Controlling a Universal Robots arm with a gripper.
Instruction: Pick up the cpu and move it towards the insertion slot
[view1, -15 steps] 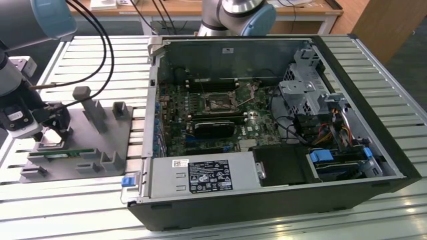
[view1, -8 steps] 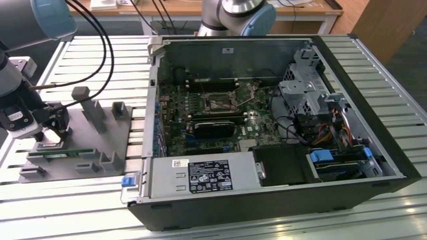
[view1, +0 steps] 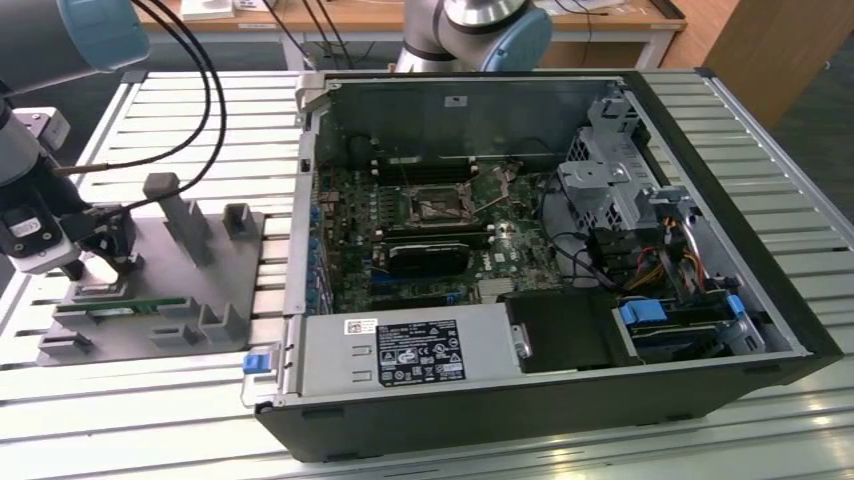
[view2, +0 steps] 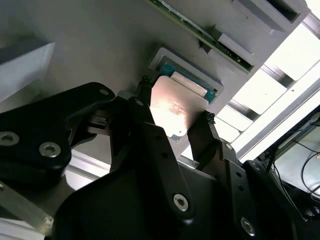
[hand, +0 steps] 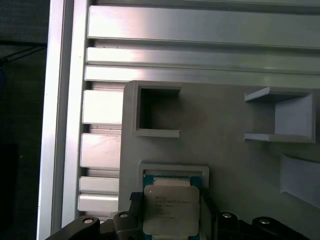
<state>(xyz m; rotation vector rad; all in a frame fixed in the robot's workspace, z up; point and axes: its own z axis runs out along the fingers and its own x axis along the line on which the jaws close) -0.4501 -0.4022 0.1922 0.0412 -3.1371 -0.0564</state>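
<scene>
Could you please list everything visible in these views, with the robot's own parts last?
table: one, silvery slats, beneath everything.
fixture plate: one, grey, exterior view's left.
memory stick: one, green, on the fixture plate.
cpu: one, silvery-grey, over its pocket in the fixture plate.
computer case: one, black, open, exterior view's right.
insertion slot: one, dark with silvery frame, inside the computer case.
claw: one, black, shut on the cpu.

cpu (view2: 170, 114) sides hidden behind gripper (view2: 175, 101), contact with cpu unclear
</scene>
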